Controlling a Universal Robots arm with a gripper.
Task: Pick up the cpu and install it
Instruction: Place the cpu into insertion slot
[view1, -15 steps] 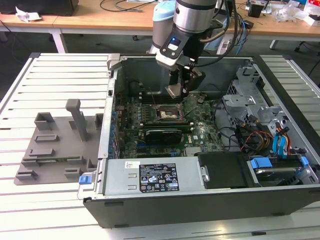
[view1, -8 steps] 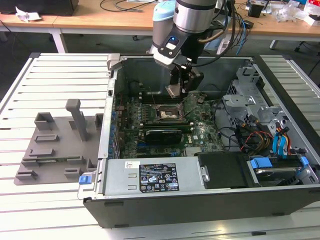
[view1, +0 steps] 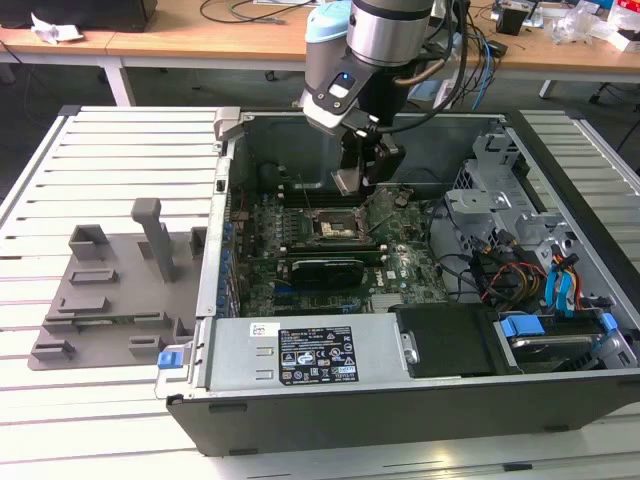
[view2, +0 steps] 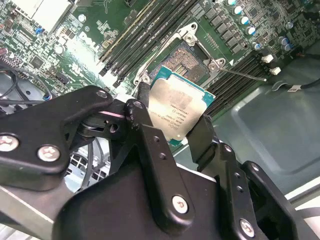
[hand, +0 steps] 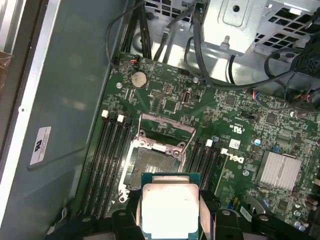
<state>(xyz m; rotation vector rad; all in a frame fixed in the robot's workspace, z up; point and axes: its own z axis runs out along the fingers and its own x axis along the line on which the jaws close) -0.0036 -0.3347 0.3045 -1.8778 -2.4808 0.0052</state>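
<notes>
One arm (view1: 385, 30) hung over an open computer case (view1: 400, 415). Its jaws were clamped on the cpu (view2: 177, 112), gripping two opposite edges. The cpu sat between the jaws, metal top showing. The open socket (hand: 150, 167) on the motherboard (hand: 170, 100) lay just below the jaws.

We count one cpu (hand: 169, 207), one gripper (view2: 172, 122), one open socket (hand: 154, 167), one computer case (view1: 330, 355), one grey fixture tray (view1: 110, 290), one tabletop (view1: 60, 420).

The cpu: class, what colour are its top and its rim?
The cpu has a silvery-grey top and teal-green rim, clearest in the second wrist view.
</notes>
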